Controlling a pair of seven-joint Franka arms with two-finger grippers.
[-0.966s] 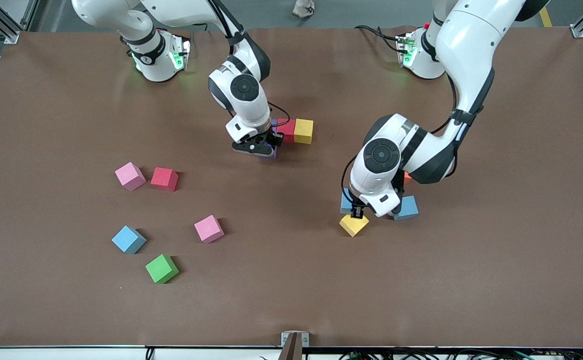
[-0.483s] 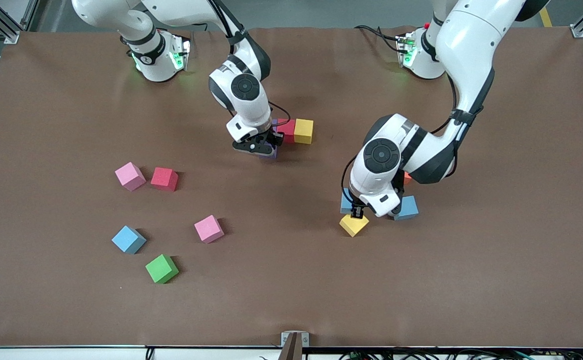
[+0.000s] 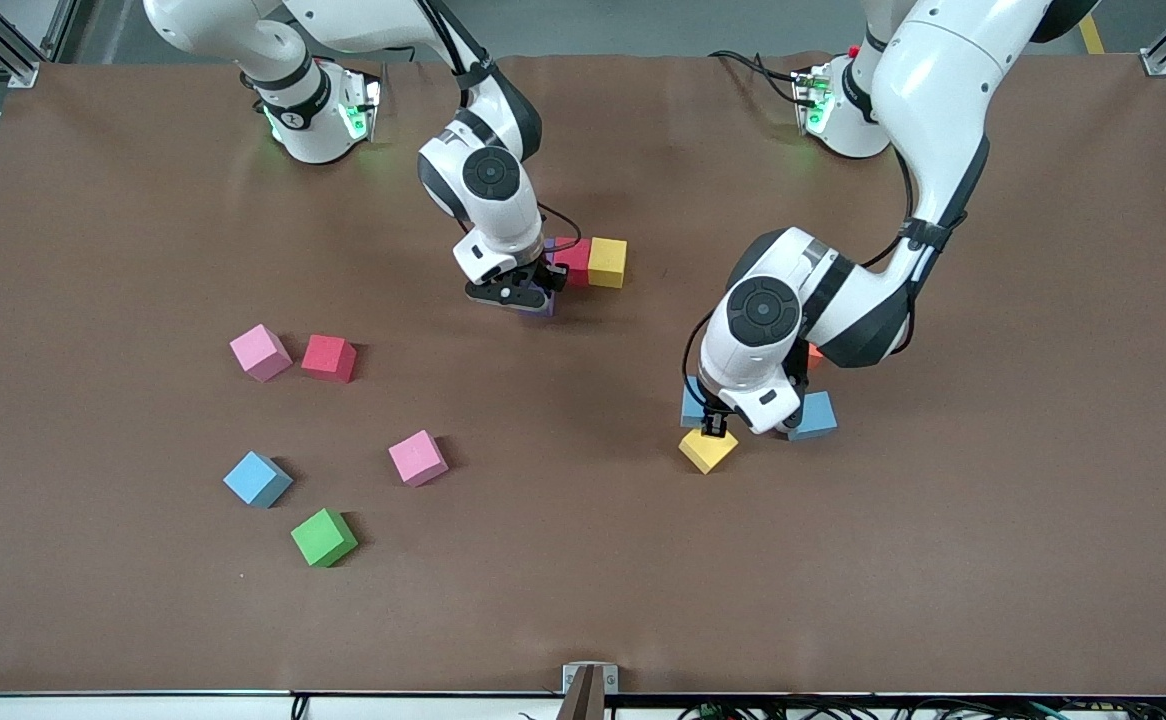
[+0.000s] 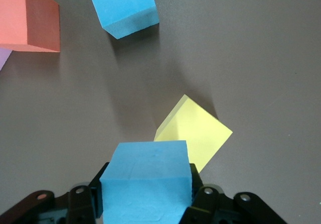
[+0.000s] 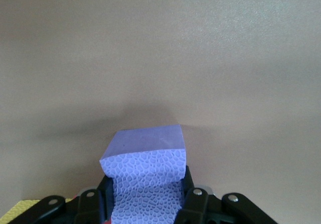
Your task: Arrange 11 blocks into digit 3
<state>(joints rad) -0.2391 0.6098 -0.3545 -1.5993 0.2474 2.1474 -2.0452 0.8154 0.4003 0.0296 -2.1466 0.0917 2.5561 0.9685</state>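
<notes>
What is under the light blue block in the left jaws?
Below the held light blue block, brown table and part of a yellow block show. The yellow block's remainder is covered.

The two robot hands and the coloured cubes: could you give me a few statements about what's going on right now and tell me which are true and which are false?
1. The right gripper is shut on a purple cube. True.
2. The left gripper holds a yellow cube. False: it is shut on a light blue cube; the yellow cube lies on the table beneath it.
3. The green cube sits in the row with the red cube. False: it lies loose, nearer the front camera.
4. Two pink cubes lie untouched on the table. True.
</notes>
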